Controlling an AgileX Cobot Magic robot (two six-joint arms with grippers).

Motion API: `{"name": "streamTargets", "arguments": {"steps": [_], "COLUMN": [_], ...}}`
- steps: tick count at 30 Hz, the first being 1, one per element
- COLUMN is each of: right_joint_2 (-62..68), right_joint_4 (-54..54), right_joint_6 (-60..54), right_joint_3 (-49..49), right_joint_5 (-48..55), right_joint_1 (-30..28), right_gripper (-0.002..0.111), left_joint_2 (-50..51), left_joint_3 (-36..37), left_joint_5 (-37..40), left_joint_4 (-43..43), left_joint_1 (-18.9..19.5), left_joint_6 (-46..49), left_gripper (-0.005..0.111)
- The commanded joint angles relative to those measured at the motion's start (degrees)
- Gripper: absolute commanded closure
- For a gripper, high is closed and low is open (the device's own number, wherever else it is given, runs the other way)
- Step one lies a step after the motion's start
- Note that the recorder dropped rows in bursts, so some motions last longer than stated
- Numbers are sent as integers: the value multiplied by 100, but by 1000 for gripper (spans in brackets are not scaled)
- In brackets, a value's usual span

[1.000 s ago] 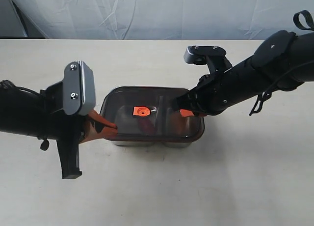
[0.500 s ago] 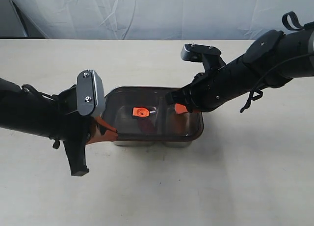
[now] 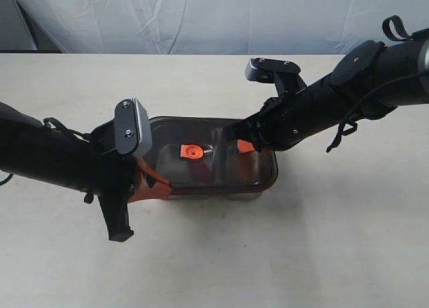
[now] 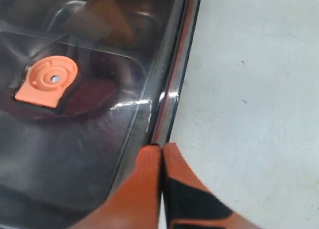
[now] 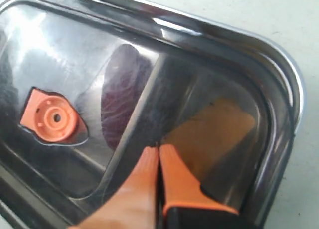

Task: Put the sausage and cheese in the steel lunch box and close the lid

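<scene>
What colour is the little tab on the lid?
The tab is orange, clearest in the left wrist view.

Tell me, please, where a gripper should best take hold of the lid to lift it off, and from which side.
Probably the dark rim at a short end of the lid, coming in level from that side. It lies flat on the steel lunch box, so its smooth top gives nothing to pinch, and the orange valve tab is small and low.
</scene>
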Motion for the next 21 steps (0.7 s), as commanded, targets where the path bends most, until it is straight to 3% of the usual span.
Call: {"name": "streamTargets", "arguments": {"steps": [1,8,21], "right_joint_2": [-337,-715,-283], "right_joint_4": [-460,-1183,-1309], "right_joint_6": [127,703,701], "right_joint_3": [126,126,126], "right_joint_5": [202,356,-29], "right_joint_1": [7,7,7], "right_gripper": [108,108,108], "left_joint_2": [156,156,-288], "left_joint_3": [87,16,1], "left_joint_5": [-371,-333,-114], "left_joint_4": [270,100,54], "left_joint_1": [-29,-29,-29], "left_joint_6": [184,184,184], "left_gripper": [107,107,107]}}
